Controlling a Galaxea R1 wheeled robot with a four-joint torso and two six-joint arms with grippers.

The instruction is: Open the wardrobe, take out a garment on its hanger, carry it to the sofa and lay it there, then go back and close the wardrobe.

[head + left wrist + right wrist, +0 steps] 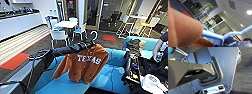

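left gripper (88, 45) clamped on the hanger (94, 35) (white hook curved upward), seen at 12 o'clock of centre | the garment (85, 62) is hung from it, hanging free over the sofa (113, 72), hem not touching the seat | right gripper: finger state cannot be told | a person's hand (157, 52) is seen at 3 o'clock

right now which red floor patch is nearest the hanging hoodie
The small red patch just beyond the sofa, near the hoodie; the bigger red patch lies far left by the kitchen cabinets.
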